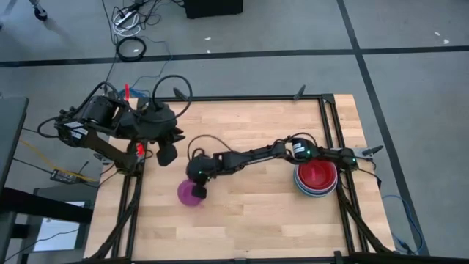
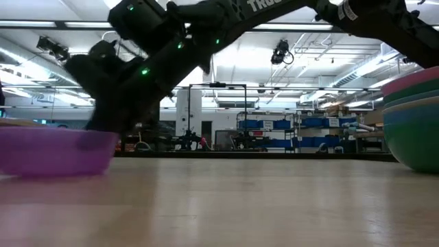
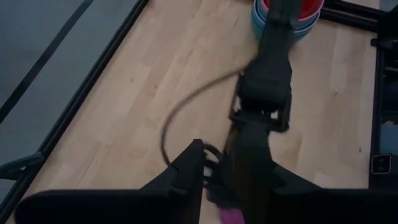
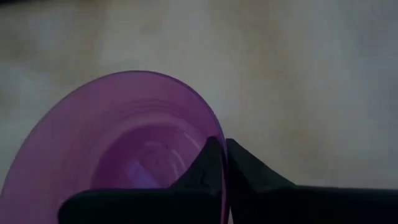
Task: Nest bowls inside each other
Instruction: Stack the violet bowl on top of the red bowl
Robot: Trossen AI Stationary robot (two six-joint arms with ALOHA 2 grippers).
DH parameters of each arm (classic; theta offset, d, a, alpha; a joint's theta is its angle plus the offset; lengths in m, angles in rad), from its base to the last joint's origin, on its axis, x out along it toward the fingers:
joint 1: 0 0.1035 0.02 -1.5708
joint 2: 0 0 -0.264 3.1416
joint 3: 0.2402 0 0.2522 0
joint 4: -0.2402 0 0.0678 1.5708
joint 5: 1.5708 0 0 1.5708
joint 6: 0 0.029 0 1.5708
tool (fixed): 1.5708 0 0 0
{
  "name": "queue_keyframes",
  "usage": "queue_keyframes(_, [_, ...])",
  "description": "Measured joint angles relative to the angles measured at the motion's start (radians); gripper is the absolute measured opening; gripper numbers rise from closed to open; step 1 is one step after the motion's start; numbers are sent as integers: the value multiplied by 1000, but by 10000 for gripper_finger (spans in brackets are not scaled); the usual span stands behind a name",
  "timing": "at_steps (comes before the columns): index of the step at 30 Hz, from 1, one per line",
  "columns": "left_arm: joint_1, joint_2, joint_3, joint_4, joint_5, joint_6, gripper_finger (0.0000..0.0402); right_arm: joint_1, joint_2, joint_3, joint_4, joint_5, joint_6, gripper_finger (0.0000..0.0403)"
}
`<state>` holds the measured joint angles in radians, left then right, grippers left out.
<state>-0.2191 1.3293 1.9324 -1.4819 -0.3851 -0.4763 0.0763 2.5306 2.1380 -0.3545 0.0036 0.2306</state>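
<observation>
High view. Wooden table (image 1: 242, 213), item list. Purple bowl (image 1: 190, 194): single, upright, nothing visible in it, standing well apart from the stack of bowls (image 1: 316, 180), on the left arm's side of it. Stack: several bowls nested, a red one innermost on top, blue rims showing around it; it sits beside the table's black frame rail on the right arm's side. Right gripper (image 1: 198, 188): stretched across from beside the stack to the purple bowl's rim on the stack side. Left gripper (image 1: 167, 152): raised near the table's edge, farther from the stack than the purple bowl; it holds nothing.

Low view. Purple bowl (image 2: 55, 151) on the table with the right arm down at its rim; stack (image 2: 413, 127) well apart, showing pink, green and teal walls one inside another.

Left wrist view. Stack (image 3: 287, 15) beyond the right arm; a sliver of purple bowl (image 3: 231, 217) under it.

Right wrist view. Right gripper (image 4: 225, 163) pinched closed on the purple bowl (image 4: 118, 134) rim, one finger inside, one outside. Bowl interior holds nothing.
</observation>
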Motion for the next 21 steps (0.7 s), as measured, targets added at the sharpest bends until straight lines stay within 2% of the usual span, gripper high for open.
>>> queue_keyframes(3, [-13,0,0,5,0,0,85,-20,-83,0,-150,164,-89,2])
queue_keyframes(7, [-32,0,0,5,0,-6,85,-19,-264,1,-398,448,-193,1])
queue_keyframes(10, [-42,0,0,9,-7,-7,85,-15,-401,4,-684,645,-180,1])
queue_keyframes(12, [-47,0,-5,31,-12,-6,85,-19,-486,0,-888,710,-100,1])
queue_keyframes(14, [-52,0,-7,30,-20,-3,85,-24,-588,0,-1077,703,20,1])
queue_keyframes(16, [-57,1,-7,31,-31,-3,85,-30,-698,-5,-1230,627,147,0])
queue_keyframes(19, [-58,5,-7,44,-40,1,85,-8,-893,-135,-1187,475,209,0])
queue_keyframes(21, [-64,7,-7,54,-41,1,85,16,-1017,-228,-1161,425,289,0])
